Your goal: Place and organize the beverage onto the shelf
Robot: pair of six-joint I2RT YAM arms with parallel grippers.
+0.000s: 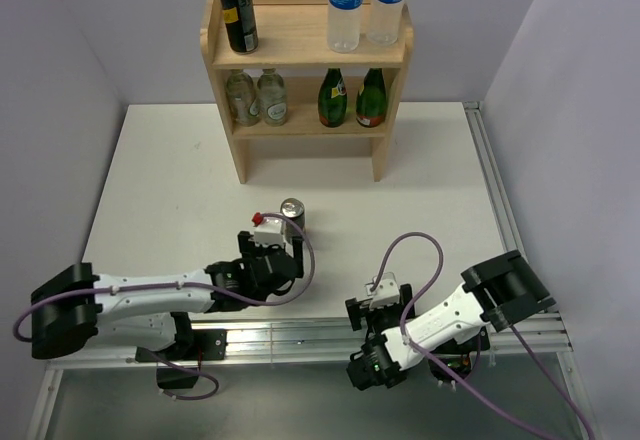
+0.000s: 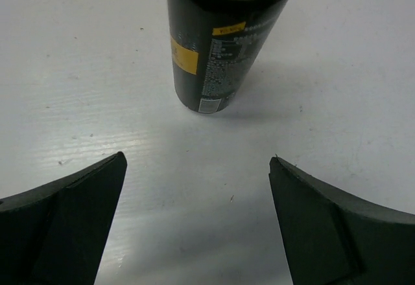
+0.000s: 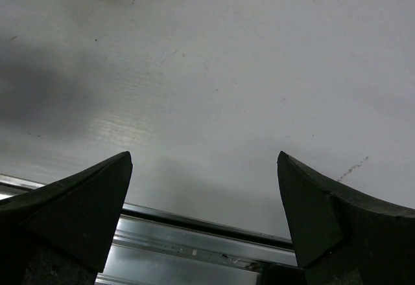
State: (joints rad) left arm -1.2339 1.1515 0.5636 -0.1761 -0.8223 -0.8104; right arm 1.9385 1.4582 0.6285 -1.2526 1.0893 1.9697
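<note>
Pale wood shelf (image 1: pixel 305 52), two tiers, standing at the far side of the white table (image 1: pixel 170 180). Top tier, left end: shelved can (image 1: pixel 237 8), dark with a yellow label, upright. Top tier, right end: first water bottle (image 1: pixel 346 5) and second water bottle (image 1: pixel 390 0), clear with blue labels and caps, side by side, upright. Lower tier, left half: two pale bottles (image 1: pixel 256 98) close together. Lower tier, right half: left green bottle (image 1: pixel 333 98) and right green bottle (image 1: pixel 372 98), upright, just beside each other. Off the shelf: loose can (image 2: pixel 220 45), dark with a silver top and a yellow label patch, upright on the table, nearer than the shelf and well apart from it. Left gripper (image 2: pixel 198 162): jaws spread wide, holding nothing, fingertips just short of the loose can and not touching it; the can stands a little to the right of the gap's centre line. Right gripper (image 3: pixel 204 159): jaws spread wide, holding nothing, above bare table surface at the near edge, beside the metal rail (image 3: pixel 194 239), well apart from the loose can.
</note>
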